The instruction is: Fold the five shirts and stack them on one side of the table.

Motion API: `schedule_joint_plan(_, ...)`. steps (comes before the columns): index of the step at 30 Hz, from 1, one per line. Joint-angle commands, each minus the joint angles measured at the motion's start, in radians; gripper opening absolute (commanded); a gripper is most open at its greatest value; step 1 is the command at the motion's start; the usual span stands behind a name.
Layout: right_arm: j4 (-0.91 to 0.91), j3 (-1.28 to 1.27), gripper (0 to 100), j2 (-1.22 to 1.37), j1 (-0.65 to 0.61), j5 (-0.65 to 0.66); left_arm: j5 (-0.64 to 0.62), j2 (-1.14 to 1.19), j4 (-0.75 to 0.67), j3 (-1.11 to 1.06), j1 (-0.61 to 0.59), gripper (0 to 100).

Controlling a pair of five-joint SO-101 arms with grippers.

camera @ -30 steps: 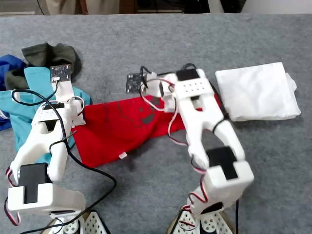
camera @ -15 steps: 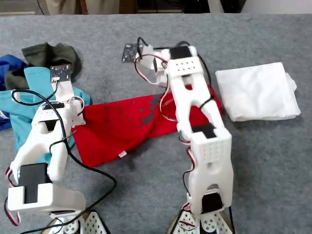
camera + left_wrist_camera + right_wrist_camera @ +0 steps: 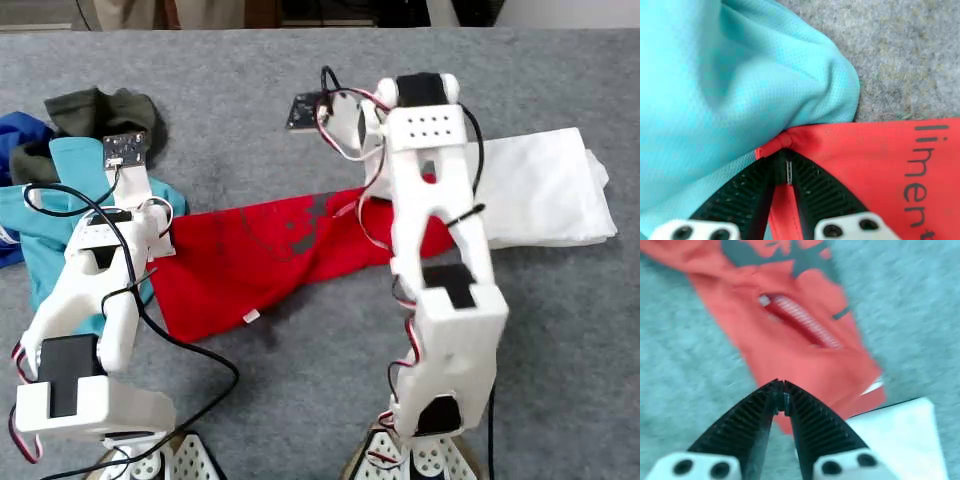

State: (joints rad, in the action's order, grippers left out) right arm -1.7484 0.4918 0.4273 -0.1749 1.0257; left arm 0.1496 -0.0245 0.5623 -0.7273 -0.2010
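Observation:
A red shirt [image 3: 250, 255] lies spread across the middle of the grey table, its printed side up. My left gripper [image 3: 785, 165] is shut on the red shirt's [image 3: 880, 165] corner, right where it meets the teal shirt [image 3: 730, 85]; in the high view that gripper [image 3: 158, 237] sits at the red shirt's left end. My right gripper [image 3: 784, 392] hangs shut and empty above the red shirt's [image 3: 790, 335] collar end. The right arm [image 3: 430, 150] stretches over the shirt's right end, toward the far side. A folded white shirt [image 3: 545, 190] lies at the right.
The teal shirt [image 3: 55, 205], a dark green shirt [image 3: 100, 108] and a blue shirt [image 3: 15, 135] are heaped at the left edge. Bare grey table [image 3: 300, 360] lies in front of the red shirt and at the far side. The white shirt's corner [image 3: 910, 435] lies beside the red one.
My right arm has swung up and away from the red shirt's far edge toward the far right. The red shirt and my left arm have stayed put.

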Motion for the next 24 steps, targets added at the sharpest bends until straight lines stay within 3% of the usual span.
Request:
schedule_joint_plan(1,0.160,-0.228,0.2,-0.140,-0.039,-0.023,0.011,-0.001,0.003,0.028,-0.012,2)
schedule_joint_plan(7,0.614,-0.489,0.2,-0.082,-0.094,-0.107,0.008,-0.001,0.003,0.028,-0.014,2)
schedule_joint_plan(11,0.767,-0.492,0.2,0.082,-0.079,-0.170,0.005,-0.001,0.003,0.026,-0.015,2)
schedule_joint_plan(16,0.557,-0.381,0.2,0.064,-0.058,-0.199,0.005,-0.002,0.003,0.025,-0.015,2)
schedule_joint_plan(20,0.437,-0.335,0.2,-0.122,-0.061,-0.199,0.009,-0.053,0.009,0.008,-0.017,2)
schedule_joint_plan(24,0.430,-0.337,0.3,-0.306,-0.036,-0.176,0.005,-0.274,0.140,0.000,-0.002,2)
